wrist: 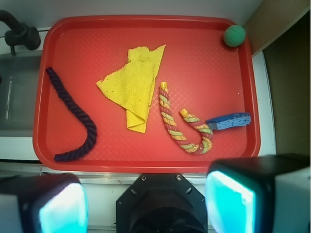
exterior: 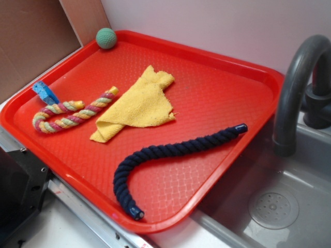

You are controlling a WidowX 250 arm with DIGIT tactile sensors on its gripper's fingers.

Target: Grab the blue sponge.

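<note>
In the exterior view my gripper is out of shot. The red tray [exterior: 217, 72] fills most of the frame, with a grey sink and tap to the right. The blue sponge [exterior: 46, 93] stands on edge near the tray's rim at about nine o'clock, touching the curled end of the multicoloured rope [exterior: 72, 113]. A yellow cloth [exterior: 139, 103] lies crumpled at the centre, a navy rope [exterior: 170, 160] curves across five o'clock, and a teal-green knitted ball [exterior: 106, 38] sits in the corner at eleven o'clock.

In the wrist view I look straight down. My gripper [wrist: 146, 201] shows along the bottom edge, its two fingers [wrist: 233, 199] wide apart with clear space between them, holding nothing, above the counter just outside the tray's near rim. The sponge [wrist: 231, 121] now reads as a long thin bar at about four o'clock on the tray, one end against the multicoloured rope's [wrist: 182, 124] hook. The cloth [wrist: 133, 85], navy rope [wrist: 77, 116] and ball [wrist: 234, 35] lie well apart from it.

I judge the sponge to be light, soft and porous, so it should compress and grip easily and not slip, though a nudge may topple or push it. I would close across its narrow thickness at the free end, away from the rope, so I don't snag the rope.
</note>
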